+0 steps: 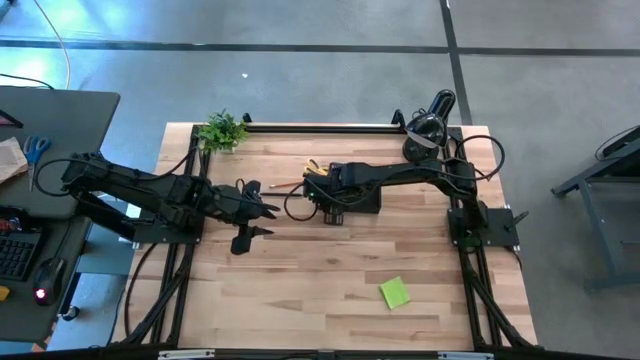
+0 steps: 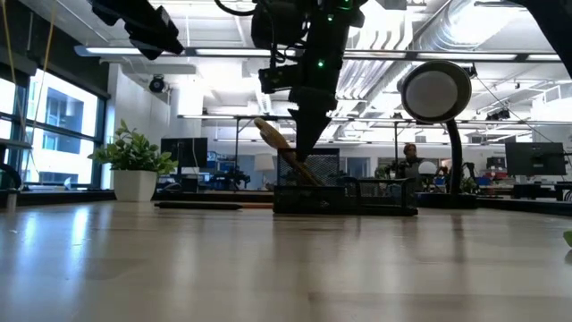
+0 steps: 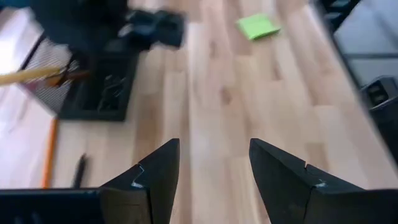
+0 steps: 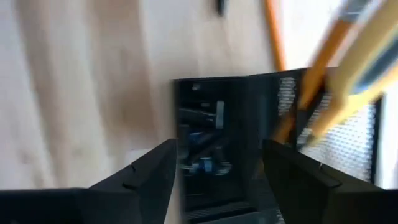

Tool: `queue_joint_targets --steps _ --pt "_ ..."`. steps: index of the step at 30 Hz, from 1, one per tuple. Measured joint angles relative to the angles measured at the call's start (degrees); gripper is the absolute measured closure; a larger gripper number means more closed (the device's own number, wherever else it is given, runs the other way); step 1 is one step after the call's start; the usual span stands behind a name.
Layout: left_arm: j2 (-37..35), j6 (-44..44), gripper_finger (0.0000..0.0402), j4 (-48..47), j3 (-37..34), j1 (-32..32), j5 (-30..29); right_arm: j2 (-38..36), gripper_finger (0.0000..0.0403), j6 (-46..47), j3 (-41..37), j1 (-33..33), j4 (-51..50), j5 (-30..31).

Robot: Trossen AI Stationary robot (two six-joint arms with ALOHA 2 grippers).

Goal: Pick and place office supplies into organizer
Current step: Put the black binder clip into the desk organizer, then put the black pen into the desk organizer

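The black organizer (image 1: pixel 352 196) sits at the table's middle toward the far edge. Yellow-handled scissors (image 4: pixel 348 56) and an orange pencil stand tilted in its taller mesh section. A small blue block (image 4: pixel 202 167) and binder clips lie in a low compartment. My right gripper (image 4: pixel 217 168) hangs open just above that compartment, fingers pointing down (image 2: pixel 304 148). My left gripper (image 3: pixel 214 168) is open and empty over bare wood left of the organizer (image 1: pixel 268 215). The lime-green sticky pad (image 1: pixel 395 292) lies flat near the near edge. One orange pencil (image 3: pixel 50 152) and a black pen (image 3: pixel 79 169) lie on the table by the organizer.
A small green plant (image 1: pixel 222 130) stands at the far left corner and a black domed lamp (image 1: pixel 430 125) at the far right. A dark rail (image 1: pixel 320 127) runs along the far edge. Open wood lies between the organizer and the sticky pad.
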Motion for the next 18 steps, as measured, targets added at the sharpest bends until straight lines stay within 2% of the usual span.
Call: queue_joint_targets --steps 3,6,18 --pt "0.0 0.0 0.0218 -2.8 0.0 0.0 -4.4 0.0 0.0179 2.7 0.0 1.1 0.0 -4.0" --pt "0.0 0.0 0.0218 -4.9 0.0 0.0 -8.8 0.0 0.0185 4.1 0.0 3.2 0.0 -5.3" --pt "0.0 3.2 0.0218 -4.2 -1.3 1.8 -9.9 0.0 0.0216 10.2 0.0 12.6 2.7 -2.0"
